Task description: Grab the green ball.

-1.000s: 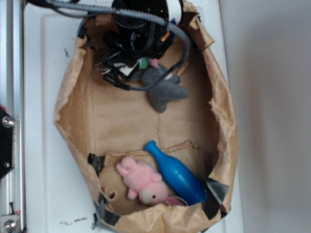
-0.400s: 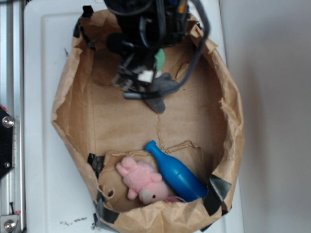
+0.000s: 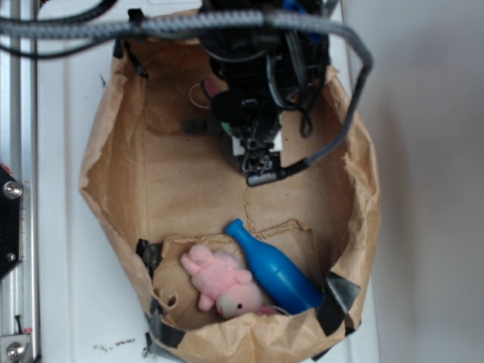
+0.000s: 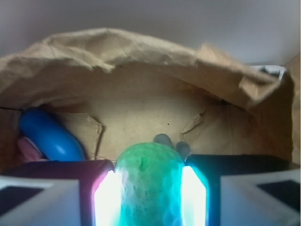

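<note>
The green ball (image 4: 149,181) fills the lower middle of the wrist view, round, mint-green and rough-textured. It is pinched between the two glowing pads (image 4: 108,197) of my gripper (image 4: 149,190), which is shut on it. In the exterior view the gripper (image 3: 255,155) hangs over the upper middle of the brown paper bag (image 3: 113,151), and the arm hides the ball there. Two grey plush tips (image 4: 163,140) peek out just behind the ball.
A blue bowling-pin-shaped bottle (image 3: 274,270) and a pink plush pig (image 3: 219,281) lie at the bag's near end; the bottle (image 4: 49,136) shows at the wrist view's left. Crumpled bag walls rise all round. A grey braided cable (image 3: 151,26) crosses the top.
The arm has swung from the bag's top left toward its upper middle, carrying the green ball, and now covers the grey plush that lay in view before.
</note>
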Tool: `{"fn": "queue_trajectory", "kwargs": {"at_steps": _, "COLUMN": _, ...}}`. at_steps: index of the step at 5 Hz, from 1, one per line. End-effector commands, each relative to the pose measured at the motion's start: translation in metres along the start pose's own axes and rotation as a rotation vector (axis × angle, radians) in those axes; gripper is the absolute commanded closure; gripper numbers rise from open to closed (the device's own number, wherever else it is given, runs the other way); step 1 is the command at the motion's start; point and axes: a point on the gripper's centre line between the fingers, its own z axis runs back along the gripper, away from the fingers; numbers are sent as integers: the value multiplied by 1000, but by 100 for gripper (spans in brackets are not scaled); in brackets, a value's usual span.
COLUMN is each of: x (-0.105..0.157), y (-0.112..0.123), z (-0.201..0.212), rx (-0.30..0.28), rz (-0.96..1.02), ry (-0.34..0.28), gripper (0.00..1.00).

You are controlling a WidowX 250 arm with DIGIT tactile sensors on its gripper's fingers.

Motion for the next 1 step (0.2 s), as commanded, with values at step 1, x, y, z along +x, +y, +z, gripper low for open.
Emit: {"fn": "queue_trajectory", "kwargs": {"at_steps": 1, "x": 10, "y": -19, "z": 31, "rx": -33, "rz": -60, "ry": 5, "gripper": 100}}
